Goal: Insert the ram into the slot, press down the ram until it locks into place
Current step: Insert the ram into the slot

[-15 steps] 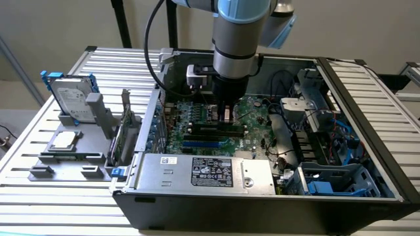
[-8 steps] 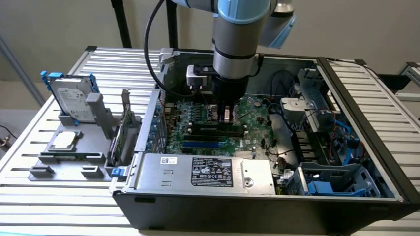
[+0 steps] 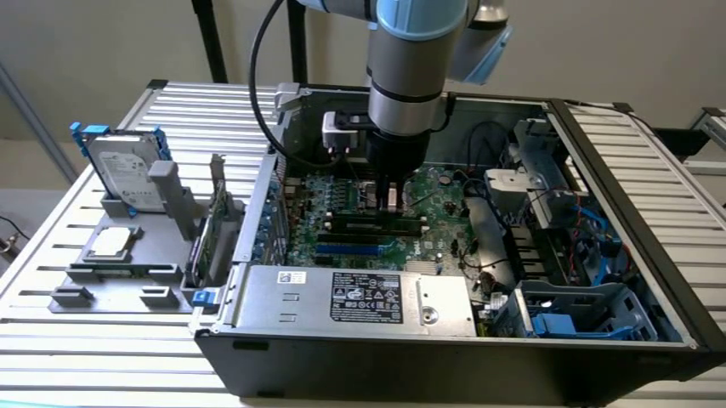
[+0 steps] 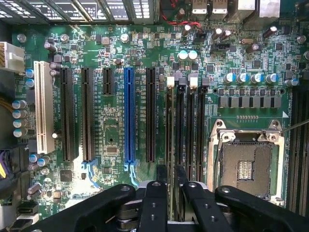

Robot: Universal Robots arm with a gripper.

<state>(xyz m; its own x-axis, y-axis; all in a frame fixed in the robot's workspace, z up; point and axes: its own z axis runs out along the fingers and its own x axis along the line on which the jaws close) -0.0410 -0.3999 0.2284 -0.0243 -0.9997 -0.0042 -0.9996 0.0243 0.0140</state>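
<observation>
Tool (image 4: 171,173) has the ram (image 4: 169,126) edge-on between its part-open fingers, along the slot (image 4: 170,82).

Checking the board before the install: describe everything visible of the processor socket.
The processor socket is a square, silvery metal frame lying flat on the green motherboard, with screws at its corners. Its dark contact field looks bare, apparently no chip seated, with a paler patch at centre. It sits beside the black memory slots.

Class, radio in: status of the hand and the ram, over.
Hand part open around ram, seen edge-on. Ram lined along end slot of four; seating depth unclear. Nothing seen blocking it.
</observation>
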